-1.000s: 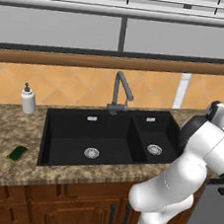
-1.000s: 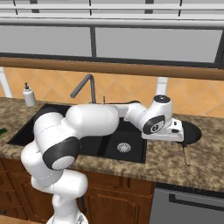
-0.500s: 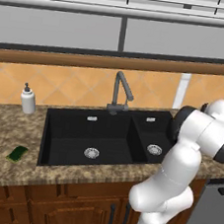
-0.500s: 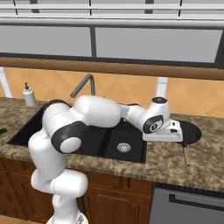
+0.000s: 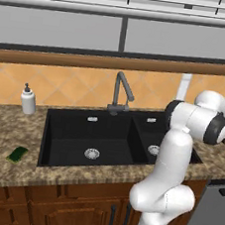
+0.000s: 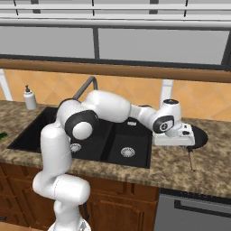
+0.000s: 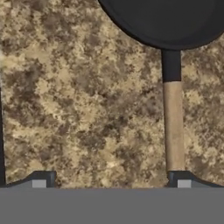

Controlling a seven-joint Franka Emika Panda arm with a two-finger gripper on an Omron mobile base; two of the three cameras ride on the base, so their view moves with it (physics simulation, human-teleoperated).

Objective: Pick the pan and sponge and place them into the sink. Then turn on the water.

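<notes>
Black pan (image 7: 168, 19) on the speckled brown stone counter (image 7: 78, 100), end effector (image 7: 111, 179) above its handle end.
In the hand view the end effector's dark tips stand spread wide, holding nothing; the tan wooden handle runs down to one tip. In the right base view the pan lies right of the black two-basin sink (image 6: 113, 140). The green sponge (image 5: 17, 153) lies left of the sink, the grey faucet (image 5: 121, 93) behind it. No readable writing anywhere.

Even, bright rendered light, soft shadows, no glare, slightly pixelated.
</notes>
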